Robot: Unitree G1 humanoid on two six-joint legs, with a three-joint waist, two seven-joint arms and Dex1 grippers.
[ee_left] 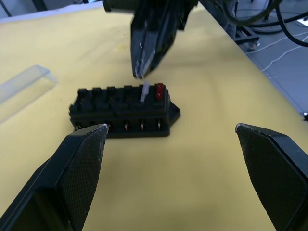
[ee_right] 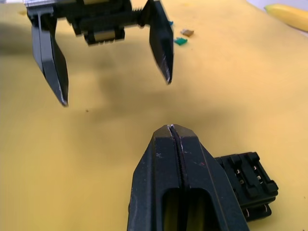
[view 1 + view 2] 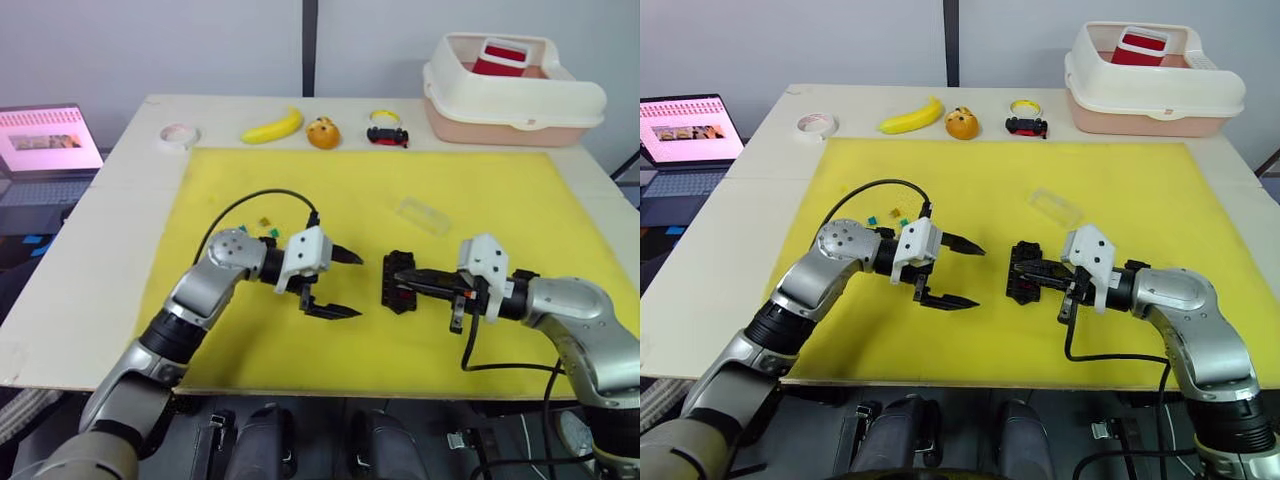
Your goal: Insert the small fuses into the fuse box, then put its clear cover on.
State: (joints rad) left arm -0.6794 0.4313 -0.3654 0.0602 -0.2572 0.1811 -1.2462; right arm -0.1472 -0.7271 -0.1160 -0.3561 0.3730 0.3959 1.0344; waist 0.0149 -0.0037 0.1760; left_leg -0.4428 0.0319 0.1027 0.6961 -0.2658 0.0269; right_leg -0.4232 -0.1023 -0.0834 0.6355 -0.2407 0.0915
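The left end effector gapes wide, facing the fuse box just ahead. The right end effector has its fingers pressed together over the box's grey fuse, beside a red one. The cover lies beyond; loose fuses sit behind the left arm.

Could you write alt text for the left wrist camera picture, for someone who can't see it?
A black fuse box lies on a yellow mat, with a red fuse and a grey fuse in its slots. The right gripper, shut, points down just above it. The left gripper's fingers frame the scene, wide open; a clear cover lies beside.
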